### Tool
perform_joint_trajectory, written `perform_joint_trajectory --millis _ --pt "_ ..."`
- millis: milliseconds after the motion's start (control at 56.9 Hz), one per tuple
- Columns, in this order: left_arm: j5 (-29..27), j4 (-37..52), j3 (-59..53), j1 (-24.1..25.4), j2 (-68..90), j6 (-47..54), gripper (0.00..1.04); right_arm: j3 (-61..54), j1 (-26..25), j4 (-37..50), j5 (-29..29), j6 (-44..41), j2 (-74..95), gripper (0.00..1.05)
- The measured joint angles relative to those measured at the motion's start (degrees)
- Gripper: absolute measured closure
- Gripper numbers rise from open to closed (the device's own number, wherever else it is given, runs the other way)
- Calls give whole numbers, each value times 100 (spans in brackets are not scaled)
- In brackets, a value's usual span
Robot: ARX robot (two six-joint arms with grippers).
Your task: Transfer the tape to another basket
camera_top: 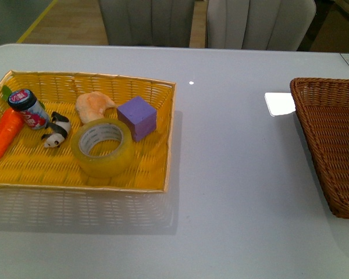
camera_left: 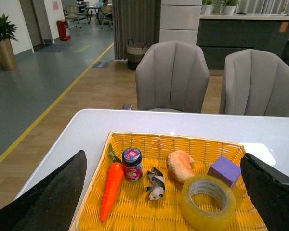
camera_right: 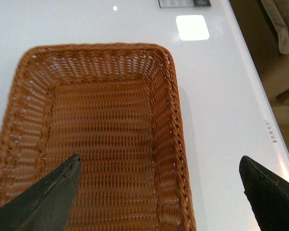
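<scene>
— Neither tool shows from the front. The tape (camera_top: pixel 104 161) lies flat in the yellow basket (camera_top: pixel 169 133), near its front right corner; the brown basket (camera_top: pixel 331 139) sits at the counter's (camera_top: pixel 232 174) right edge.
— Left wrist?
— Left tool (camera_left: pixel 162 155) spread, empty, apart from the tape (camera_left: pixel 202 217).
— Right wrist?
— Right tool (camera_right: pixel 159 158) spread over the brown basket (camera_right: pixel 106 120). Pickup not yet begun; next, I judge, the left tool must straddle the tape.

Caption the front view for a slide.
Tape lies flat in the yellow basket beside a purple block; the brown basket stands apart.
</scene>
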Motion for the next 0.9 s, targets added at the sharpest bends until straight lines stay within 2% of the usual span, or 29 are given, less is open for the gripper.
perform_joint_trajectory --millis 334,808,896 --pt "0 0 0 0 0 0 9 1685 -190 -791 212 -173 2055 9" --pt "0 0 0 0 0 0 9 2605 -39 -1285 354 -402 3204 9" --pt "0 0 0 0 0 0 9 2621 2 -1322 417 -400 3296 20"
